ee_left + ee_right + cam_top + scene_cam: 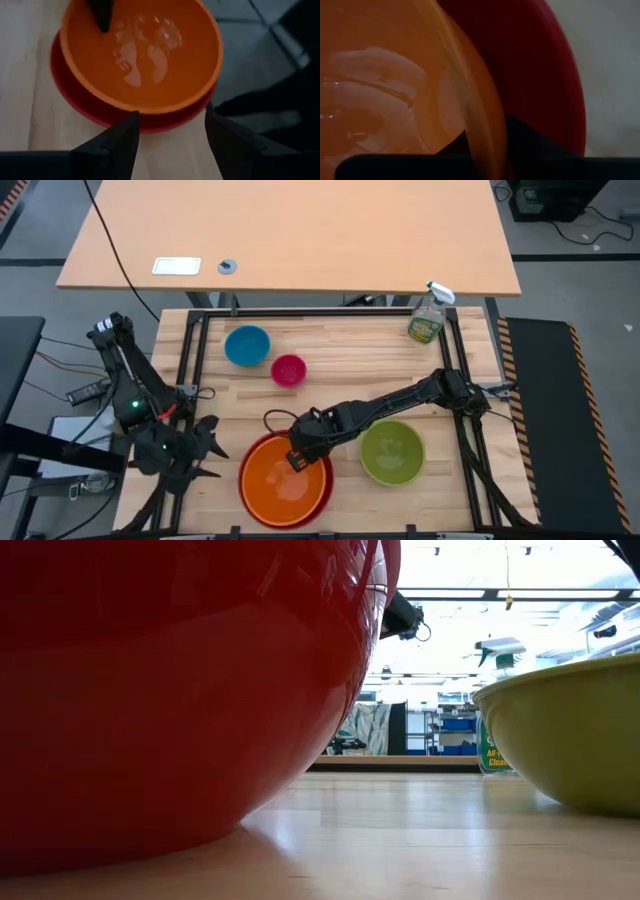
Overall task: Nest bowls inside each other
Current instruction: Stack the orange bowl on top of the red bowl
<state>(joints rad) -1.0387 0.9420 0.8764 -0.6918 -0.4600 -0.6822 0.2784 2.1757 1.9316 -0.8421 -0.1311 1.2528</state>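
Note:
The orange bowl (283, 488) sits nested inside the red bowl (243, 477) near the table's front edge, and the red one rests on its base (150, 830). My right gripper (297, 458) is at the orange bowl's far right rim (487, 135); whether it touches the rim, I cannot tell. My left gripper (170, 117) hovers open left of the pair, touching nothing. The lime green bowl (392, 452) stands upright just right of the red one. The blue bowl (247, 345) and the magenta bowl (288, 369) sit at the far left.
A clear spray bottle (428, 315) stands at the far right corner. The black frame rails (190, 380) run along the table's edges. Bare wood lies between the far bowls and the near ones.

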